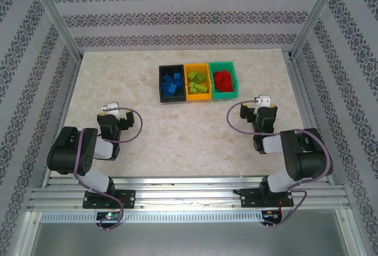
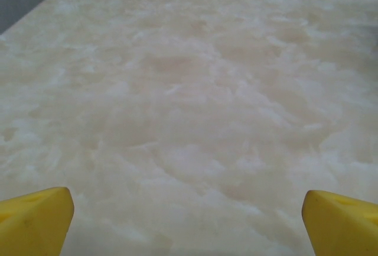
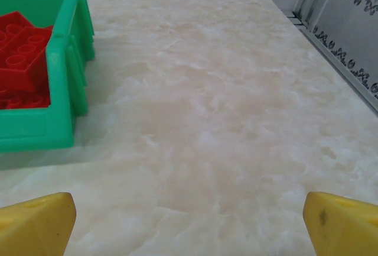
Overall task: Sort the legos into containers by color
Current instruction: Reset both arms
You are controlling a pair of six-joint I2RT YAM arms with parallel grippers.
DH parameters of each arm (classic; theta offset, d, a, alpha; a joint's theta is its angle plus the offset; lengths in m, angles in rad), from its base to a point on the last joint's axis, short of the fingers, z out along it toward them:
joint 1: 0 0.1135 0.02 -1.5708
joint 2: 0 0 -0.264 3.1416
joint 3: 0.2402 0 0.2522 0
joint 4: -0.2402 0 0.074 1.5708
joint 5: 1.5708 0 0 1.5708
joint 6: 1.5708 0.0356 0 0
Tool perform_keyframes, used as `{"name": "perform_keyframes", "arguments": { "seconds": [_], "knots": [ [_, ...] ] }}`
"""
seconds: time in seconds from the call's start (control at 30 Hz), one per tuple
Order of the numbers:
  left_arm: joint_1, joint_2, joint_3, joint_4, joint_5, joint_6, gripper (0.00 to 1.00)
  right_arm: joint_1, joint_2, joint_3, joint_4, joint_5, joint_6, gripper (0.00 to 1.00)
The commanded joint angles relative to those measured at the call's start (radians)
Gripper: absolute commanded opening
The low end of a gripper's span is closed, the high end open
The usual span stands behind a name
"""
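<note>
Legos are looking fully sorted, judging from the overhead view. Three bins are sitting side by side in a row at the far middle of the pale marbled table. The black bin on the left is holding blue legos. The orange-yellow bin in the middle is holding lime green legos. The green bin on the right is holding red legos. No loose brick is lying on the tabletop that I can make out, so nothing appears left to move.

The left gripper is hovering over bare table, its yellow fingers spread wide with nothing between them, well apart from the bins. The right gripper is likewise released and empty. The green bin's corner and its red legos are lying ahead and to the left of its jaws, near but not touching.
</note>
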Motion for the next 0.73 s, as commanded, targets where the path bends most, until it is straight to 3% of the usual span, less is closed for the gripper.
{"name": "perform_keyframes", "arguments": {
  "seconds": [0.0,0.37,0.5,0.7],
  "knots": [
    [0.01,-0.012,0.051,0.024,0.027,0.014,0.99,-0.015,0.0,0.017,0.043,-0.043,0.012,0.98],
    [0.011,-0.012,0.11,-0.085,0.093,0.041,1.0,-0.014,0.002,0.017,0.05,-0.044,0.01,0.98],
    [0.009,-0.01,0.131,-0.122,0.127,0.057,1.0,-0.014,-0.001,0.017,0.046,-0.156,-0.026,0.98],
    [0.009,-0.01,0.13,-0.122,0.127,0.058,1.0,-0.014,-0.001,0.017,0.05,-0.16,-0.028,0.98]
  ]
}}
